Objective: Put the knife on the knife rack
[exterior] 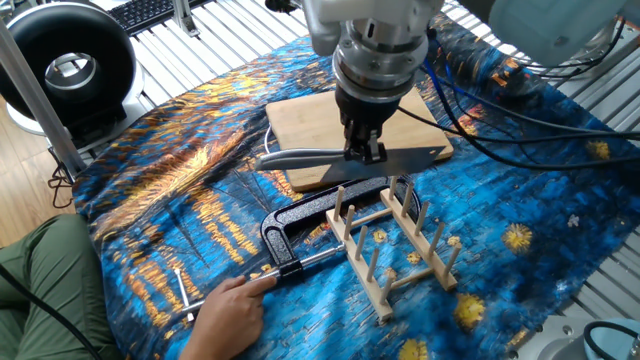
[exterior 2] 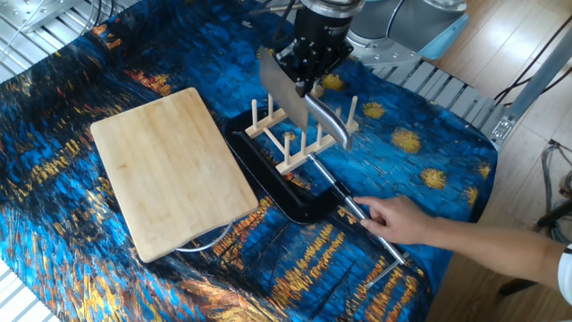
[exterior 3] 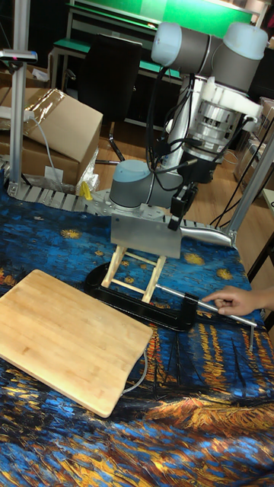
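Gripper (exterior: 365,152) of the grey UR5 arm hangs above the counter, its fingers (exterior 3: 176,221) pinching the top edge of the cleaver-like knife with broad silver blade and grey handle (exterior: 340,157). Knife is off the surface, held edge-down, long axis roughly level. In the tall fixed view the blade (exterior 3: 146,234) hangs directly above and in front of the small light-wood knife rack of upright dowel pegs (exterior 3: 138,272), its lower edge near the peg tops; contact with the pegs cannot be told. In the other fixed view the blade (exterior 2: 284,88) sits over the rack's far end (exterior 2: 299,136), handle pointing toward the person's side.

Rack stands on the blue and gold painted-pattern cloth (exterior: 180,170) covering the counter. Black metal C-clamp (exterior: 300,225) lies just beside the rack, its screw bar running toward a person's hand (exterior: 230,310), which touches the bar partway along. Rectangular bamboo cutting board (exterior 2: 170,170) lies flat on the cloth, apart from the rack, with the clamp between them. Black round fan (exterior: 65,65) stands off the counter's corner.
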Robot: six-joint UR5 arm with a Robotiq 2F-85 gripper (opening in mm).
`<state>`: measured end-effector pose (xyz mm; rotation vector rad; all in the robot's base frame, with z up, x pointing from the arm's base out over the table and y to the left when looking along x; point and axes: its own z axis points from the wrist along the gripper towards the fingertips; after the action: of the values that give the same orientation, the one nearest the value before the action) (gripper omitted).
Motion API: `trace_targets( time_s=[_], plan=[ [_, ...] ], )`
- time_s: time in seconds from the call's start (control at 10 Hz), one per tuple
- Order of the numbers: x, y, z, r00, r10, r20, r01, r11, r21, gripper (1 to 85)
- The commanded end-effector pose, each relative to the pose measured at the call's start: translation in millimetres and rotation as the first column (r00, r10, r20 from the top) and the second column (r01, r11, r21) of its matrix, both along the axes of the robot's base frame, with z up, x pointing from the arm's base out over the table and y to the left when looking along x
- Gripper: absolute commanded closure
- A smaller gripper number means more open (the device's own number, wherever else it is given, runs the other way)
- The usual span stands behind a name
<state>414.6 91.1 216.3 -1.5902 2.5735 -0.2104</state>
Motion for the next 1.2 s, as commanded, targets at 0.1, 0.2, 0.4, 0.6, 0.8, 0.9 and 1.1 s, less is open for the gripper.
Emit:
trace_targets(
  time_s=[0.1, 0.2, 0.4, 0.6, 0.8, 0.9, 1.1],
  plan=[
    [7.7, 3, -7.2, 1.0, 0.006, 0.018, -0.007, 1.0, 0.012, 84.7],
    [9.2, 3, -10.6, 1.0, 0.007, 0.022, -0.007, 1.0, 0.015, 84.7],
    [9.5, 3, -10.6, 1.0, 0.007, 0.022, -0.007, 1.0, 0.015, 84.7],
    [9.6, 2, -10.6, 1.0, 0.002, 0.023, -0.002, 1.0, 0.016, 84.7],
    [9.0, 3, -10.7, 1.0, -0.001, 0.021, 0.001, 1.0, 0.018, 84.7],
    [8.9, 5, -10.2, 1.0, -0.004, 0.021, 0.004, 1.0, 0.027, 84.7],
    [15.4, 4, 2.3, 0.999, -0.01, 0.043, 0.008, 1.0, 0.027, 84.7]
  ],
)
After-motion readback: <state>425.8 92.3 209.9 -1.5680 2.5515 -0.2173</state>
